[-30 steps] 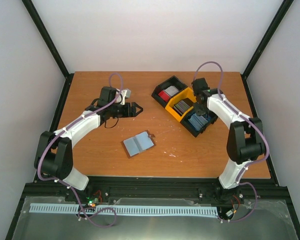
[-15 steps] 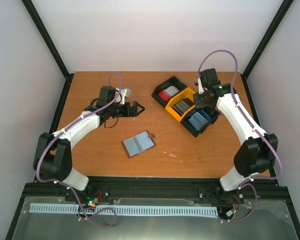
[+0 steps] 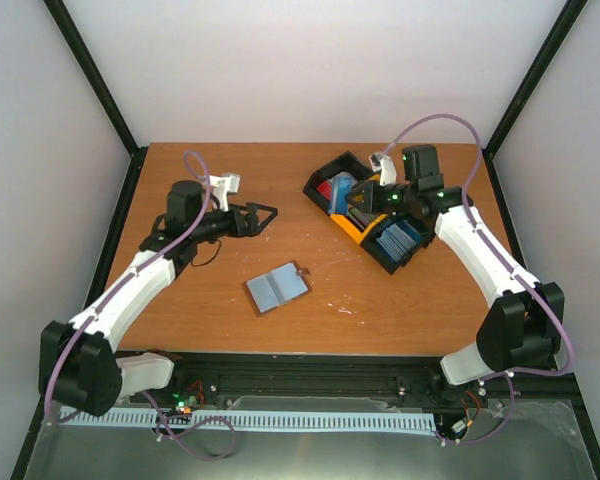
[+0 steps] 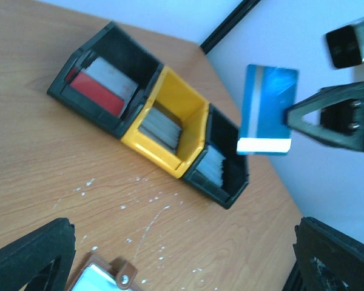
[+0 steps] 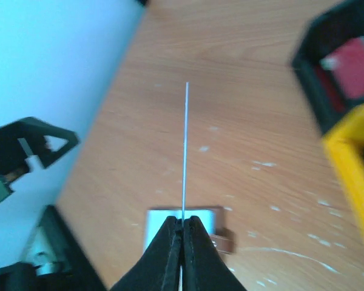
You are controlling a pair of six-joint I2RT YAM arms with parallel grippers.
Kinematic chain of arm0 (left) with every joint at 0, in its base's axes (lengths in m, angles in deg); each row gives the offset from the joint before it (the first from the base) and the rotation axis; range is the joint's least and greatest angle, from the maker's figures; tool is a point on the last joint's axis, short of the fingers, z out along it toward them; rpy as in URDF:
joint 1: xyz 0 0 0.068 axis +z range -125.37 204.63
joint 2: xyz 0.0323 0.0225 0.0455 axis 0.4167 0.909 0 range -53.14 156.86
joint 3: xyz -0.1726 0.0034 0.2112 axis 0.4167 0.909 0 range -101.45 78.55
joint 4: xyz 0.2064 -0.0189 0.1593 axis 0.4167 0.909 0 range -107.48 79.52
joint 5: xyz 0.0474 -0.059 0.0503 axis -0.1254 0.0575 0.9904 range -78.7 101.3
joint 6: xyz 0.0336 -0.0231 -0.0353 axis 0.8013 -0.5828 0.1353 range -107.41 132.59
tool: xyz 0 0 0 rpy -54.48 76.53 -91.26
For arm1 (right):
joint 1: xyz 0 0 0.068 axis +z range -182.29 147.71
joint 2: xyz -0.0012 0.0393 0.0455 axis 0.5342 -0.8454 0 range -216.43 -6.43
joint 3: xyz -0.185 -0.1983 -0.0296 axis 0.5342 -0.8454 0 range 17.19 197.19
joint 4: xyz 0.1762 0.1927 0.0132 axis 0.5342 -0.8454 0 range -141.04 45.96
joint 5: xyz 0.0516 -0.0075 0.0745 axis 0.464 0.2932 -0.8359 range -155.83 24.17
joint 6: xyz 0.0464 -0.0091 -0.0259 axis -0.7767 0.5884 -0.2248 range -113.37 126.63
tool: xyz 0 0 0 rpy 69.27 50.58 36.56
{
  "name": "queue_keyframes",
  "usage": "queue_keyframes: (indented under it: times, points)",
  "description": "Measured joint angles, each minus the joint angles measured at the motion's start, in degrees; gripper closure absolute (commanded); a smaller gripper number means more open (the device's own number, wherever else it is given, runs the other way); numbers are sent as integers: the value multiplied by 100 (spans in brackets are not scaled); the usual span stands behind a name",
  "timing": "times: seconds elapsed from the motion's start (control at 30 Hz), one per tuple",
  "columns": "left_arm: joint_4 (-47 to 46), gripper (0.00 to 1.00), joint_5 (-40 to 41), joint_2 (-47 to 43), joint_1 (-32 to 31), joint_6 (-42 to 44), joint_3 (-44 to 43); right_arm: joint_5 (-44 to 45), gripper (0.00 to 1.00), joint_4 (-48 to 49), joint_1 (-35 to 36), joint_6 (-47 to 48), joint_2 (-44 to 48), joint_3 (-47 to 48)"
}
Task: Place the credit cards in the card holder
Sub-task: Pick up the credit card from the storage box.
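Right wrist view: right pincer (image 5: 183, 223) clenched on blue card (image 5: 186, 151), left pincer (image 3: 260, 217) released; judged best to square card edge to holder (image 5: 158, 223) pocket before lowering.

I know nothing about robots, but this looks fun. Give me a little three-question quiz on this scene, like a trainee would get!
1. True or false: the card holder lies open on the table.
2. What colour is the credit card gripped in the right arm's jaws? A) red B) blue C) grey
3. Fill in: the stack of cards in the yellow compartment is ___ in colour.

Key: 1 true; 2 B; 3 grey.
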Motion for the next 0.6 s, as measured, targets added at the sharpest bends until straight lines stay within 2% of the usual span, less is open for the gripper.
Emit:
queue_keyframes:
  times: [0.2,0.33,0.43,0.5,0.6]
  points:
    - [-557,1,-857,-566,267,-337,186,-1515,97,1963,459,-1401,31,-658]
    - [-704,11,-1513,-457,286,-662,166,-2140,97,2767,953,-1862,-162,-605]
    - [-743,27,-1912,-319,299,-883,155,-2531,97,3248,1257,-2153,-343,-586]
    - [-874,41,-2201,-295,330,-1069,157,-2695,97,3381,1351,-2227,-446,-551]
    - [-1285,68,-2568,-308,367,-1355,188,-2850,97,3416,1405,-2243,-581,-452]
